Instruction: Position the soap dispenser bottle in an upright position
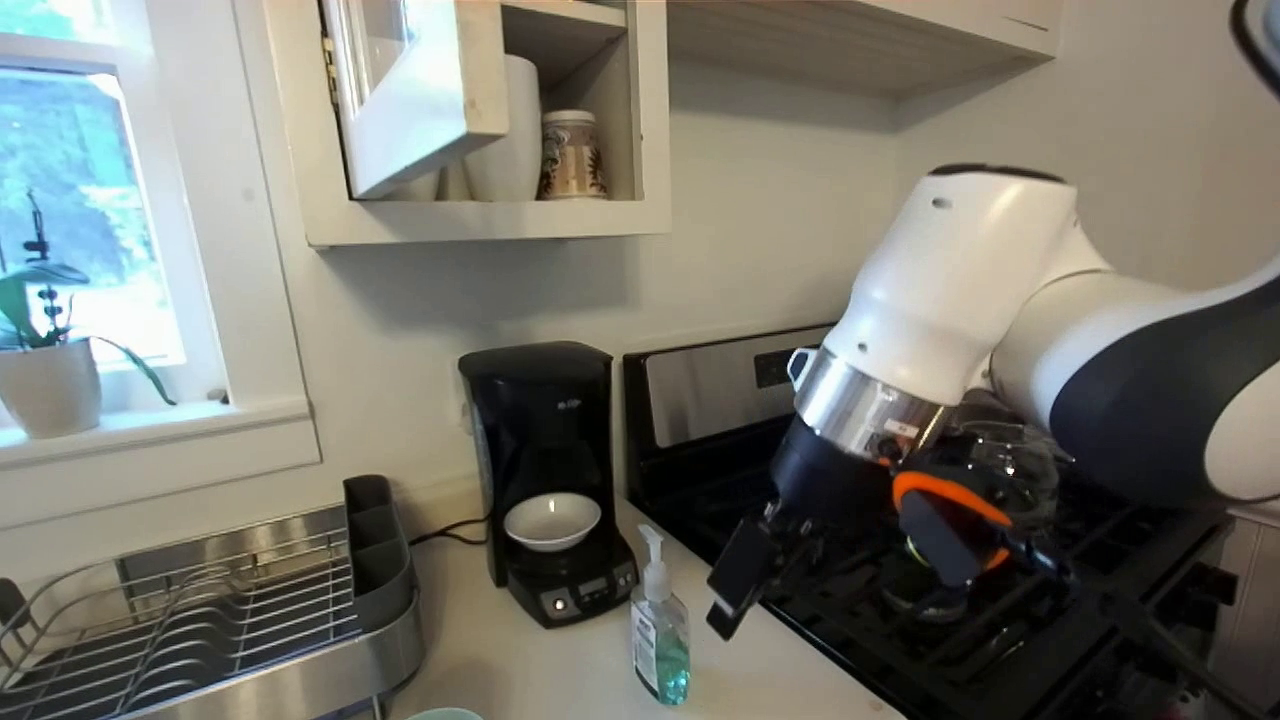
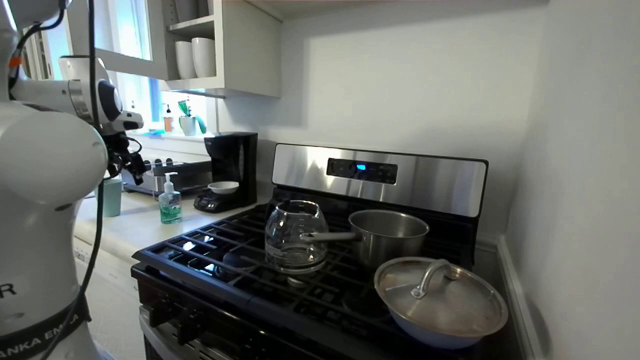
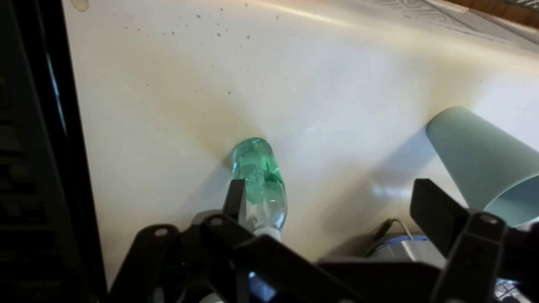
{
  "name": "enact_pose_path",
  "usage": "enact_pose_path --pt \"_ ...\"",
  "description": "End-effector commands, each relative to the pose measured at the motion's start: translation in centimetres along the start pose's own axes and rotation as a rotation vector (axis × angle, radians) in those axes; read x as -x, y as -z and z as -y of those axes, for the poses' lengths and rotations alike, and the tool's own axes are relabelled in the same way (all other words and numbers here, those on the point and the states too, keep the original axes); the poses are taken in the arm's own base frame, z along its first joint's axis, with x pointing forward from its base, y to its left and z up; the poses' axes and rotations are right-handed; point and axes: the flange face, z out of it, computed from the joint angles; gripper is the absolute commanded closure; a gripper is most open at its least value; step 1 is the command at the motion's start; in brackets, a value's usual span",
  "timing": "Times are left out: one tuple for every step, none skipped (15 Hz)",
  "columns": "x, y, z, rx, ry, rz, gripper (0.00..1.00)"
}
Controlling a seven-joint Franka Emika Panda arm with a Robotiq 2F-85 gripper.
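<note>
Straight to the counter (image 1: 770,668), and to the soap dispenser bottle (image 1: 660,645): upright on its base, near the coffee maker (image 1: 548,410), in both exterior views. Green liquid (image 1: 672,670) low in the clear body, white pump (image 1: 654,575) on top. And here, near it, the gripper (image 3: 328,195), with fingers (image 3: 236,201) spread wide apart in the wrist view! One finger across the edge of the bottle from that angle (clear of it, going by both exterior views). Past the opposite finger, a pale-green cup (image 3: 476,155), upright on the same counter, well apart from the bottle. Over on the coffee maker's base, a white bowl (image 1: 552,526); next along, a wire dish rack (image 1: 350,665). Across to the stove (image 2: 435,190), with a glass carafe (image 2: 295,240), a saucepan (image 2: 390,245) and a lidded pan (image 2: 445,305) on top.
</note>
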Motion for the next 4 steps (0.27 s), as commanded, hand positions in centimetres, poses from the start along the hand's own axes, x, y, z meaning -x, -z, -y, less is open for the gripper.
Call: enact_pose_path --pt "0.06 0.76 -0.14 0.014 -0.011 -0.014 0.00" --pt "0.18 1.24 -0.31 0.021 -0.018 -0.026 0.00" --pt "0.34 1.39 -0.46 0.025 -0.022 -0.030 0.00" --pt "0.41 1.36 -0.53 0.027 -0.024 -0.030 0.00"
